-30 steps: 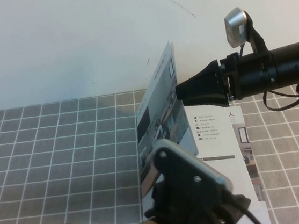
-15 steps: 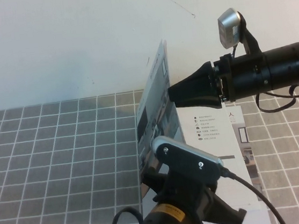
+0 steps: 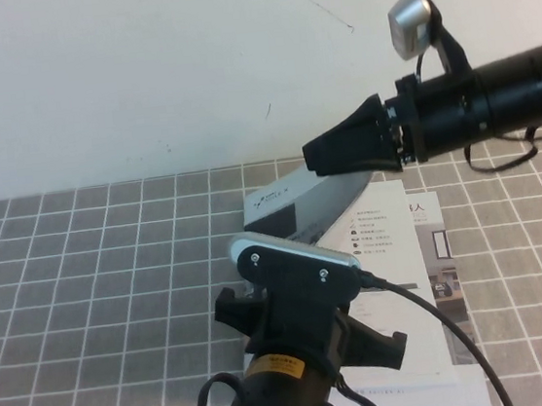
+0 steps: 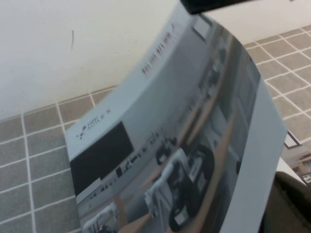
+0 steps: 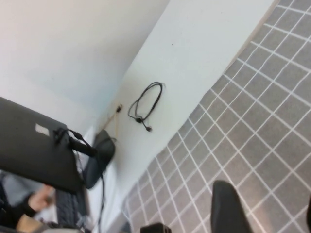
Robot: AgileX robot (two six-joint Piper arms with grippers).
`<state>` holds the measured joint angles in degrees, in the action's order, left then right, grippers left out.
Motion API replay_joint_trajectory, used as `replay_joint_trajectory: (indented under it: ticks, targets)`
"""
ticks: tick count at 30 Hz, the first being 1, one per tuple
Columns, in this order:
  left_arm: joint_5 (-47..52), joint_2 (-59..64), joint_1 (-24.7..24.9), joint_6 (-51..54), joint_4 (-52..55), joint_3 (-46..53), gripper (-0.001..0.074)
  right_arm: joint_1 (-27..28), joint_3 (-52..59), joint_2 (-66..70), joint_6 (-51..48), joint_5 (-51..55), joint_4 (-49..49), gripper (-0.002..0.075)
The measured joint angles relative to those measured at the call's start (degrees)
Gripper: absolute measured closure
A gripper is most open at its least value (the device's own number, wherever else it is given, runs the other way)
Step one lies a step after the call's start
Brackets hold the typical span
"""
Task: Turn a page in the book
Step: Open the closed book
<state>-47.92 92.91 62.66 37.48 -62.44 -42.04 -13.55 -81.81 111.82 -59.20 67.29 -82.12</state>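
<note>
The thin white softcover book [image 3: 397, 277] lies open on the grey tiled mat [image 3: 94, 282], its photo-printed cover leaf [image 3: 300, 200] raised and curling leftward. The right gripper [image 3: 319, 153] hovers just above that leaf, and whether it pinches the leaf cannot be told. The left gripper [image 3: 311, 340] is moving over the book's near edge, its grasp untellable. The turn is judged mid-way; next, the leaf needs carrying flat onto the mat.

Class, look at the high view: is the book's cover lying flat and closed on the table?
No: the cover is lifted off the inner pages, curling leftward below the right gripper.
</note>
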Motion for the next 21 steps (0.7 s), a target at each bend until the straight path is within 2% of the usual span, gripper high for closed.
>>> replay_joint_trajectory:
  ticks: [10, 13, 17, 21]
  targets:
    - [-4.4, 0.0, 0.0, 0.3, -1.7, 0.0, 0.0739, 0.0, -7.6, -2.9, 4.7, 1.3, 15.5, 0.0507]
    - [-5.6, 0.0, 0.0, 0.3, -1.9, 0.0, 0.0739, 0.0, -7.7, -2.9, 7.3, 1.5, 23.1, 0.0563]
    - [-6.1, 0.0, 0.0, 0.3, -1.9, 0.0, 0.0739, 0.0, -7.8, -2.9, 11.6, 1.8, 35.4, 0.0677]
    - [-6.5, 0.0, 0.0, 0.4, -1.9, 0.0, 0.0739, -0.3, -7.8, -2.0, 14.9, 0.9, 41.8, 0.0716]
